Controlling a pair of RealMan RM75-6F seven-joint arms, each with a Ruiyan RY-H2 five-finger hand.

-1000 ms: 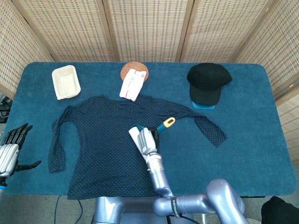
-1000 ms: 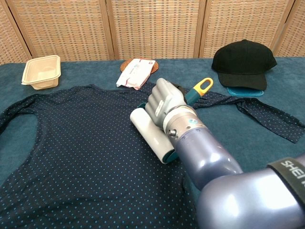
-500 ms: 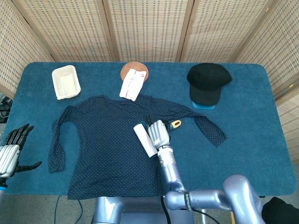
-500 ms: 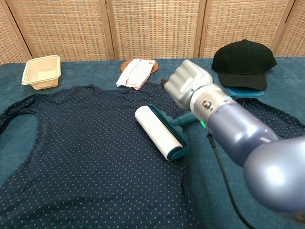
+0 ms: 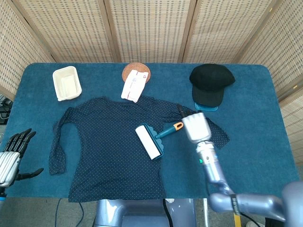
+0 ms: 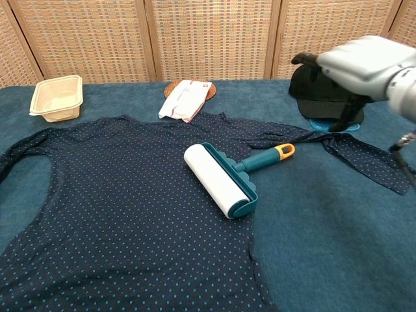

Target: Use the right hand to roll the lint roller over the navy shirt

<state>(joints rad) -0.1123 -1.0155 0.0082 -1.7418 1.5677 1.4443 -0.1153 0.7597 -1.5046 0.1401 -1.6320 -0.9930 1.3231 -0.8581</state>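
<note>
The navy dotted shirt (image 5: 104, 146) (image 6: 110, 214) lies spread flat on the blue table. On it, near its right side, rests the lint roller (image 5: 149, 142) (image 6: 218, 181), white roll down, with its teal handle and orange loop pointing right. My right hand (image 5: 195, 126) (image 6: 367, 65) hangs in the air to the right of the handle, clear of it, fingers apart and holding nothing. My left hand (image 5: 12, 153) is over the table's left edge with its fingers spread and nothing in it.
A cream container (image 5: 66, 83) (image 6: 58, 96) stands at the back left. A white packet (image 5: 134, 85) (image 6: 185, 99) lies on a round coaster behind the shirt. A black cap (image 5: 210, 82) (image 6: 312, 88) sits on a teal lid at the back right.
My right hand has let go of the lint roller's handle and moved up and to the right. The roller now lies by itself on the shirt.
</note>
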